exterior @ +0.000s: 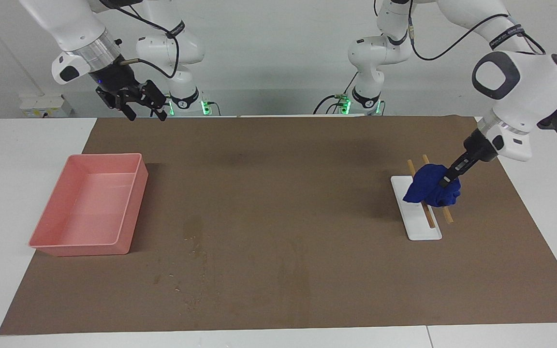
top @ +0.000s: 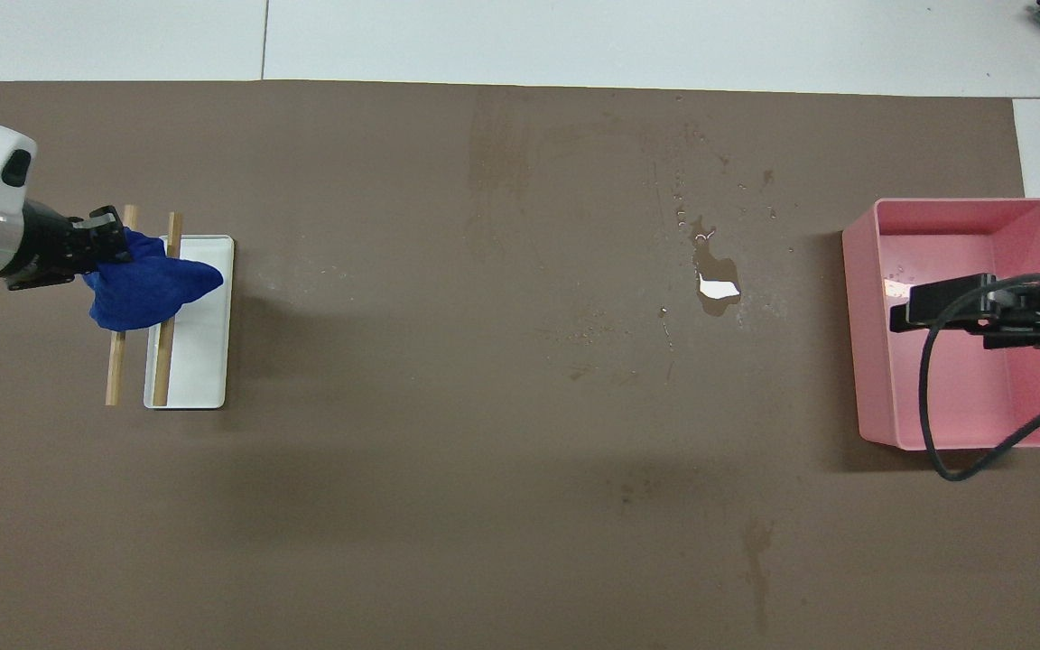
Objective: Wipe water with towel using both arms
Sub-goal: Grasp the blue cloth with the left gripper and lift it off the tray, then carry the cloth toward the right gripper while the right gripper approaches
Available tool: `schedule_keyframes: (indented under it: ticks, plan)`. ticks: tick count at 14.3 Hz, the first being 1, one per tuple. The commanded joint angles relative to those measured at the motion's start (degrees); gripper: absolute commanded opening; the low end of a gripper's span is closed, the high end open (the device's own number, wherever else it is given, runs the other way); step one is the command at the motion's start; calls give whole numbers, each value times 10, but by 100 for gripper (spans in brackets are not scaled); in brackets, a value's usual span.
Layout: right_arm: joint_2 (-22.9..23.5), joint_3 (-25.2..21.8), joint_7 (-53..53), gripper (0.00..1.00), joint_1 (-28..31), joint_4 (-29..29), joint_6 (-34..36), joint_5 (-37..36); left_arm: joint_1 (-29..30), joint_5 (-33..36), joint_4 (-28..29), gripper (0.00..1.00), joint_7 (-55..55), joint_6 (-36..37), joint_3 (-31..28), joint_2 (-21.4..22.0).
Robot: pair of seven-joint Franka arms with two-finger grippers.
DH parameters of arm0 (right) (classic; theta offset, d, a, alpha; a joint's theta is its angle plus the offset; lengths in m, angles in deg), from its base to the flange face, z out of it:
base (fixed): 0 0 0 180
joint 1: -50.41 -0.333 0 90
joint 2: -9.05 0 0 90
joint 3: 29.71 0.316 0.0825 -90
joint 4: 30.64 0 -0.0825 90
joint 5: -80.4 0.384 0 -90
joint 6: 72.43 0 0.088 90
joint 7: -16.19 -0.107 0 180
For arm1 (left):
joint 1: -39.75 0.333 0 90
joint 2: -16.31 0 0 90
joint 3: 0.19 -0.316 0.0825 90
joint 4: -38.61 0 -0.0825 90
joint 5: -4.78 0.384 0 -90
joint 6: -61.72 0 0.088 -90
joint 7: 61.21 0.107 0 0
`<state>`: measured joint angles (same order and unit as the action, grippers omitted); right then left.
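- The left gripper (exterior: 446,182) is pinched tight on the towel (exterior: 431,191), which is bunched into a lump over the white tray (exterior: 421,231) and the two sticks (exterior: 428,218), at the left arm's end of the table.
- The right gripper (exterior: 145,110) has its jaws spread and hangs empty in the air over the pink bin (exterior: 85,209); this arm is moving inward.
- The water (top: 717,282) lies on the brown mat (top: 448,506) beside the bin, well apart from the towel, with small drops around it.
- Risk: the grip looks to hold only one edge of the lump. On the long way across the mat the cloth could slip out.
- Risk: a hanging fold may catch a stick and drag it, or the tray, off its place.
- Risk: a bunched towel touches only little of the puddle, so it could push the water sideways and not soak it.
- Risk: the bin stands just beside the water, so a wide wipe could knock it.
- Between towel and water the mat is bare; I judge nothing blocks the path.
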<state>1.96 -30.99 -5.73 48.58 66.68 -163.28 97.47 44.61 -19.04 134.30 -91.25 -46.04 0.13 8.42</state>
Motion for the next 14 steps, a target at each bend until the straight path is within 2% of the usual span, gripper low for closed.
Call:
schedule_keyframes:
  ticks: [1, 4, 6, 7, 11, 14]
  plan:
    - [-27, 2, -77, 100, 3, 40, -15, 44, -2, -112, -28, 0, -175, 21, 9, -3]
    - [-45, 5, -174, 100, -2, 95, -77, 117, -25, -190, -18, 0, -311, 14, 24, 10]
    - [-45, 8, -245, 100, -40, 102, -97, 130, -48, -260, -5, 0, -363, 1, 25, 17]
    - [-43, 8, -278, 100, -59, 107, -107, 132, -69, -269, -5, 0, -396, -9, 25, 23]
    - [-40, 8, -439, 100, -143, 139, -220, 184, -146, -277, -5, 0, -516, -87, 32, 39]
    - [-29, 8, -521, 100, -181, 149, -320, 220, -201, -277, 15, 0, -555, -91, 31, 54]
